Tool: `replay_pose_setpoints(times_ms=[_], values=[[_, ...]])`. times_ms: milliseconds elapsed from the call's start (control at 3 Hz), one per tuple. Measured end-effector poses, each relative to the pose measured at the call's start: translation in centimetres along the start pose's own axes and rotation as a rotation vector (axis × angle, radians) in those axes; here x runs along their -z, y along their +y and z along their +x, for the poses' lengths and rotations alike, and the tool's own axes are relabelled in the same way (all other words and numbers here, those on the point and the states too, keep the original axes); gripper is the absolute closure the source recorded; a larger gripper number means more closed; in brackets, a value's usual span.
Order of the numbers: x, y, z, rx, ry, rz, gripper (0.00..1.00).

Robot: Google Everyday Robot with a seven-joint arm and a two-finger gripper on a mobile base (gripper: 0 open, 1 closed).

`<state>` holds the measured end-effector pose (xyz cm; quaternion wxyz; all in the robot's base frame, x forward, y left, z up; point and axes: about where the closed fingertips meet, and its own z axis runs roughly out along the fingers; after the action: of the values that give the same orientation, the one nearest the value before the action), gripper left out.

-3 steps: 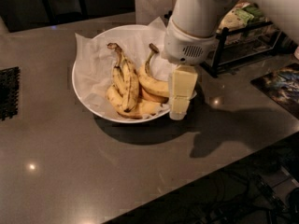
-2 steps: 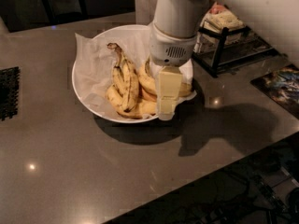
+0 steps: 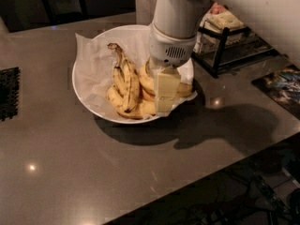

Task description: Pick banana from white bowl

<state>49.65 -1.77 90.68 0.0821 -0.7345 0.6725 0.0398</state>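
Note:
The white bowl (image 3: 89, 95) lined with crinkled white paper sits at the back middle of the grey counter. A bunch of thin, brown-streaked bananas (image 3: 124, 81) lies in its left half. A thicker yellow banana (image 3: 184, 89) lies in the right half, mostly hidden behind my arm. Short yellow bananas (image 3: 146, 108) lie at the bowl's front. My gripper (image 3: 164, 93) hangs down from the white wrist over the right half of the bowl, right in front of the thick banana, its tip down among the fruit near the front rim.
A black wire rack (image 3: 224, 43) with packets stands right behind the bowl on the right. A dark mesh mat (image 3: 8, 93) lies at the left edge. A colourful flat item (image 3: 281, 84) lies at the right. The counter's front edge runs diagonally at lower right.
My arm has moved left, from the bowl's right rim to over the bananas in its right half. The bananas and bowl have not moved.

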Motion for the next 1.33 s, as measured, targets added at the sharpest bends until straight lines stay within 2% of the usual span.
replay_pose_setpoints(times_ms=[333, 667, 1000, 1333], values=[[0.0, 0.0, 0.0, 0.0, 0.0, 0.0, 0.4], [0.0, 0.0, 0.0, 0.0, 0.0, 0.0, 0.51], [-0.28, -0.42, 0.26, -0.048, 0.004, 0.014, 0.48], [-0.13, -0.78, 0.86, -0.13, 0.016, 0.05, 0.3]])
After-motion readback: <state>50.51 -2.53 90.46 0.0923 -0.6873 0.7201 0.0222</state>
